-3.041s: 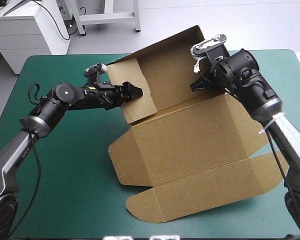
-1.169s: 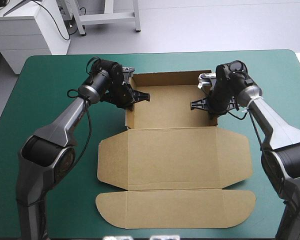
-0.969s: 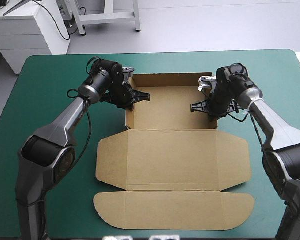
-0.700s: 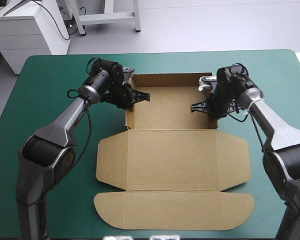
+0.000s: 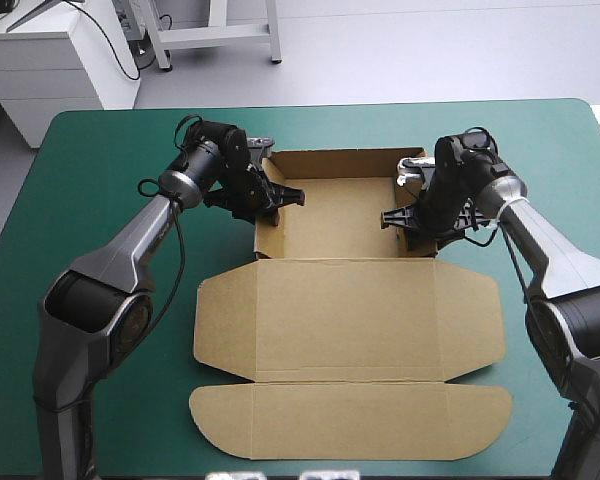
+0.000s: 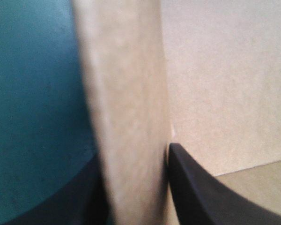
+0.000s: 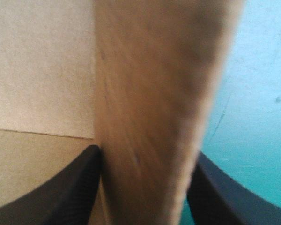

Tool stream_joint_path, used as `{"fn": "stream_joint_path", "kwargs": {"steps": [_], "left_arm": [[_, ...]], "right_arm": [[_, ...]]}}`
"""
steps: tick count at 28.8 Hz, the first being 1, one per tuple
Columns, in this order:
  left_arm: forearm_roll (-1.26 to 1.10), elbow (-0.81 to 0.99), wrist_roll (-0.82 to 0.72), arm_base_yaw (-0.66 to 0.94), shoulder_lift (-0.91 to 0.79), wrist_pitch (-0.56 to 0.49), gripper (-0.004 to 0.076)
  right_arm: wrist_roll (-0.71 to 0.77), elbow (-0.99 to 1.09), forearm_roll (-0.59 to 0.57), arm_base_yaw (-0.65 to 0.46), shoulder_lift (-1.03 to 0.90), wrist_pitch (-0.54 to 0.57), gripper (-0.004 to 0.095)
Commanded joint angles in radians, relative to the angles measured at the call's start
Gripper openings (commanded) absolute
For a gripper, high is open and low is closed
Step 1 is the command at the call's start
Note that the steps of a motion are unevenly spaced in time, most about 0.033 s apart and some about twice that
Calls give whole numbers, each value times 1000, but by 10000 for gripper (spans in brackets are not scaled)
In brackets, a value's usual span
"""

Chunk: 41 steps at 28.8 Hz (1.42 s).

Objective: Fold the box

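Note:
The brown box [image 5: 335, 215] lies on the teal-green cover [image 5: 100, 150] as an open tray with its walls up. Its lid [image 5: 345, 315] and front flap [image 5: 350, 420] lie flat toward the near edge. My left gripper [image 5: 270, 197] straddles the tray's left wall. In the left wrist view that wall [image 6: 126, 93] stands between the black fingers [image 6: 192, 187], and the gripper [image 6: 133, 154] is opening. My right gripper [image 5: 405, 215] straddles the right wall. In the right wrist view that wall [image 7: 154, 70] fills the gap, and the gripper [image 7: 147, 152] is opening.
Bare teal-green cover runs wide on both sides of the box [image 5: 540, 160] and along the far edge. The front flap reaches close to the table's near edge.
Earlier the box was tilted up off the table between the arms; now it lies flat with the tray walls up. Just before now both grippers and the tray shifted slightly.

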Motion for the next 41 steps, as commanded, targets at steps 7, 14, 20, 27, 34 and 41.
{"fn": "stream_joint_path", "kwargs": {"steps": [7, 14, 20, 27, 34, 41], "left_arm": [[13, -88, 0, -6, -63, 57, 447], [30, -272, 0, 13, -64, 57, 447], [40, -349, 3, 13, -108, 57, 353], [70, -292, 106, 13, -246, 57, -8], [131, 8, 106, 13, -495, 57, -8], [131, 397, 109, 13, -750, 50, -8]], "right_arm": [[29, -94, -39, -1, -48, -58, 702], [50, -212, -64, -6, -48, -60, 702], [42, -292, -95, -14, -48, 32, 701], [35, -290, -95, -14, -80, 32, 701], [32, -197, -92, -14, -88, 32, 701], [22, -121, -77, -14, -79, 14, 701]]}}
